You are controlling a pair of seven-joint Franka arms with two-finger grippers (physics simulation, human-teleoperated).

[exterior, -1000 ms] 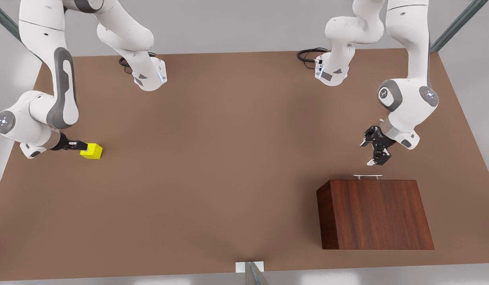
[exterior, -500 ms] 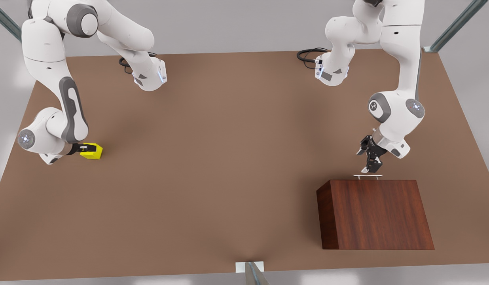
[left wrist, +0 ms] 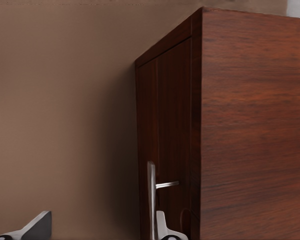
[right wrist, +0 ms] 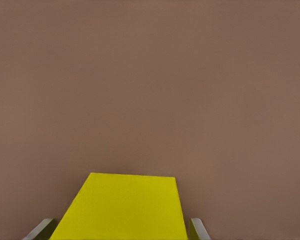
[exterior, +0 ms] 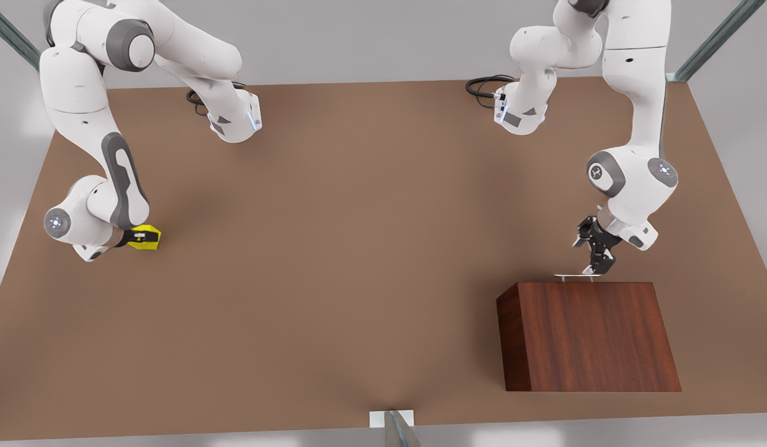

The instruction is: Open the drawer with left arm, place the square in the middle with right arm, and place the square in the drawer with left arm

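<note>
Desk [exterior: 358,248]: your left tool [exterior: 596,268] has dropped open around the handle [exterior: 576,276], right tool [exterior: 135,236] now straddles the cube [exterior: 146,238], open—close both.

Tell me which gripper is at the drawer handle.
The left gripper, at the front view's right, open around the silver handle. The right gripper straddles the yellow cube.

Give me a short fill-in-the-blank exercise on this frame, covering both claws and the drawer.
1. The left claw is at the drawer's silver ____.
2. The drawer of the wooden box is ____.
3. The right claw's fingers stand on either side of the ____ square.

Missing words: handle; closed; yellow
</note>
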